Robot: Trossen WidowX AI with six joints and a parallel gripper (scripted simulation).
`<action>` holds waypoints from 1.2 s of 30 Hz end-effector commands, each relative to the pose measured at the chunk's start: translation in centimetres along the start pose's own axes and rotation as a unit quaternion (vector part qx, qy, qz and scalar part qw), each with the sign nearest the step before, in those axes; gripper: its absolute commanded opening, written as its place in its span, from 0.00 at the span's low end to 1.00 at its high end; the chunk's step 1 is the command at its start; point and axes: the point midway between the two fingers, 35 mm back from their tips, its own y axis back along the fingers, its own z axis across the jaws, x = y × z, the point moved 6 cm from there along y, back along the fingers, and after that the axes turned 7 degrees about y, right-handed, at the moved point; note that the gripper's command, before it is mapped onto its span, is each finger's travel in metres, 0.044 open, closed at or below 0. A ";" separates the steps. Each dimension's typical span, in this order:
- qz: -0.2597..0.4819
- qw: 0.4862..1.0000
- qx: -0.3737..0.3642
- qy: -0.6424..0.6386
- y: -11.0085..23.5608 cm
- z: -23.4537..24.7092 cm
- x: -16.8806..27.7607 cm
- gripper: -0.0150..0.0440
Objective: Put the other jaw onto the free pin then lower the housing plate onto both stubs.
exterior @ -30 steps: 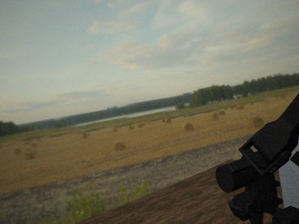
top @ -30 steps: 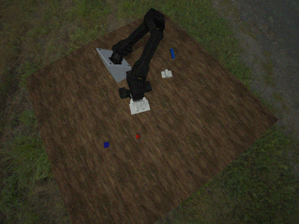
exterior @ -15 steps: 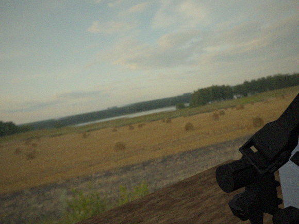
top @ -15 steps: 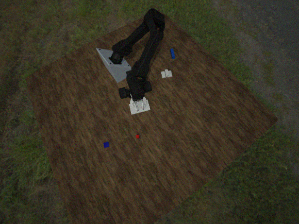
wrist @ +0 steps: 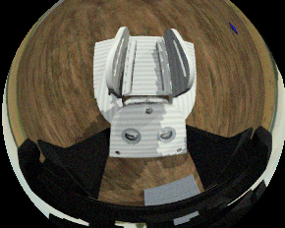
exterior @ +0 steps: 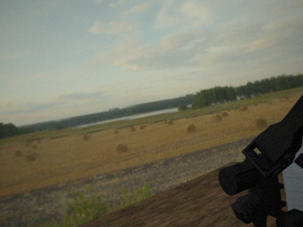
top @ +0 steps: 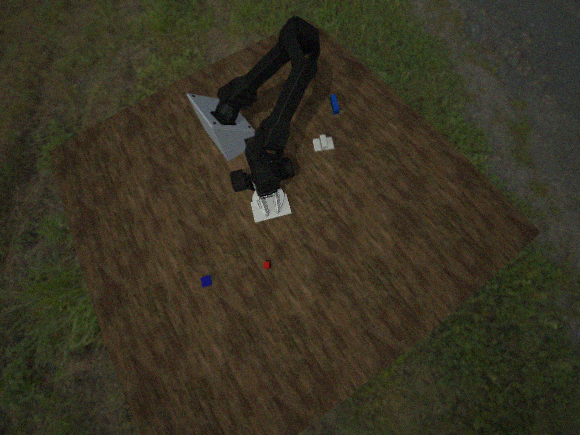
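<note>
The white housing plate (wrist: 148, 123) lies over the rear ends of both jaws in the wrist view, with a stub end showing in each of its two large holes. My gripper (wrist: 146, 130) (top: 265, 183) is shut on the housing plate, one black finger at each side edge. The left jaw (wrist: 117, 64) and the right jaw (wrist: 178, 64) stand roughly parallel, a gap between them, over the white base (wrist: 101, 90) (top: 272, 215). The gear teeth and pins are hidden under the plate. Whether the plate is fully down and level I cannot tell.
A grey wedge mount (top: 232, 143) (exterior: 293, 186) is behind the gripper. A small white block piece (top: 323, 143) and a blue bar (top: 334, 104) lie to the right in the top view. A red cube (top: 267, 265) and a blue square (top: 206, 281) lie beyond the base.
</note>
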 end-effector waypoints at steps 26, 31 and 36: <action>0.001 1.000 -0.002 -0.004 -0.6 0.0 0.1 0.85; 0.001 1.000 -0.002 -0.004 -0.6 0.0 0.1 0.85; 0.001 1.000 -0.002 -0.002 -0.7 0.0 0.1 0.85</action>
